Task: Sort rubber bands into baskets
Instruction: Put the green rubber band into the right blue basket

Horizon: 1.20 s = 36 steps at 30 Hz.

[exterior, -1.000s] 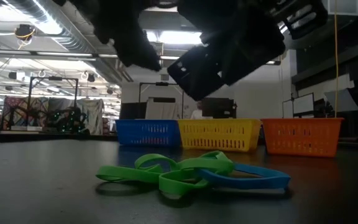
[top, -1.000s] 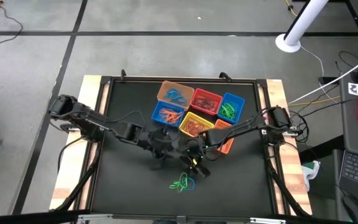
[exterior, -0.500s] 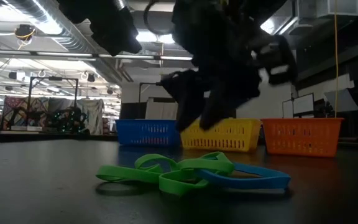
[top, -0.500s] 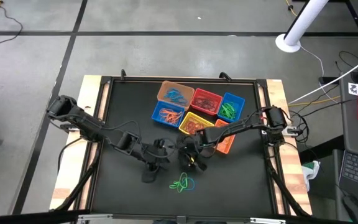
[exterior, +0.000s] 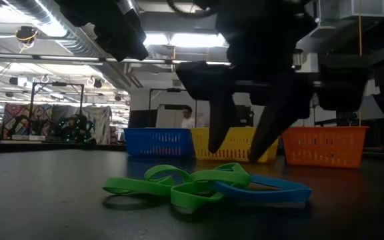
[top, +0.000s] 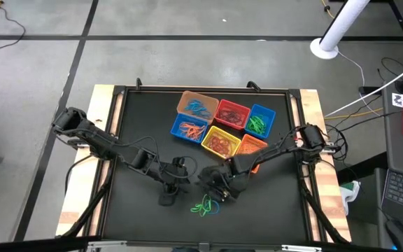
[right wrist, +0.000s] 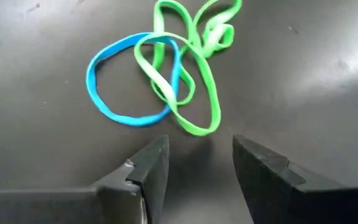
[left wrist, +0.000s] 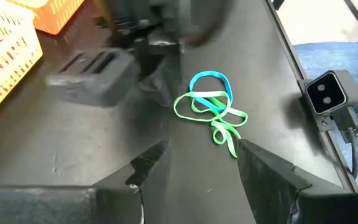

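Just above the table (top: 145, 126), right claw (top: 213, 190) hangs open beside a tangle of green and blue rubber bands (top: 204, 206). Left claw (top: 168, 198), also open, nearby. 6 baskets (top: 223, 141) behind, close together; nothing blocks.

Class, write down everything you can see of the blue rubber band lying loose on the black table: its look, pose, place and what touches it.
The blue rubber band is a thin, flat, closed elastic loop of smooth, rubbery look, lying flat on the black table in a rounded oval. It is unstretched and not gripped. It lies near the table's front edge, away from the baskets. Green rubber bands cross over one side of it, so it is tangled with them. The open right gripper hangs just above the pile, touching nothing.
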Available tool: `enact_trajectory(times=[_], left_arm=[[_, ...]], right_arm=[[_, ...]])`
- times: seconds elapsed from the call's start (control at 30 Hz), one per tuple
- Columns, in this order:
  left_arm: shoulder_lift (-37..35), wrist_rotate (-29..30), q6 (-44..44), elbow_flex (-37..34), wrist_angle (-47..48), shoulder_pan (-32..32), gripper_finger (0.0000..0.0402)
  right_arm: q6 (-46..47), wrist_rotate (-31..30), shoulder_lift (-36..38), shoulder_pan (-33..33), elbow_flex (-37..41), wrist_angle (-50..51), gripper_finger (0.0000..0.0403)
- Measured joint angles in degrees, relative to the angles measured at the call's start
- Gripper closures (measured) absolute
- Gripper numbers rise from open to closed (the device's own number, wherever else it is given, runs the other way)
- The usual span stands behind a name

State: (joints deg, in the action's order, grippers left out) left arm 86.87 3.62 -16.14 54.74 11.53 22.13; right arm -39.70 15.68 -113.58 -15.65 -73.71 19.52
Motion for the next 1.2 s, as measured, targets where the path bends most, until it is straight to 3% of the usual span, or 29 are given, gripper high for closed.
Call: enact_trajectory(times=[0.2, 0.87, 1.0, 1.2], left_arm=[[0.0, 0.1, 0.0, 0.0, -0.1, 0.0, 0.0222], [0.1, 0.1, -0.3, 0.0, -0.3, 0.0, 0.0222], [0.1, 0.1, -0.4, 0.0, -0.3, 0.0, 0.0222], [0.1, 0.1, -0.4, 0.0, -0.2, 0.0, 0.0222]], right_arm=[[-2.2, -3.3, -1.9, -1.8, 0.0, -2.1, 0.0226], [-4.4, -0.5, -2.9, -2.0, 0.0, -6.2, 0.0229], [-4.4, -0.5, -2.9, -2.0, 0.0, -6.2, 0.0258], [-4.3, -0.7, -2.9, -1.9, 0.0, -6.1, 0.0343]])
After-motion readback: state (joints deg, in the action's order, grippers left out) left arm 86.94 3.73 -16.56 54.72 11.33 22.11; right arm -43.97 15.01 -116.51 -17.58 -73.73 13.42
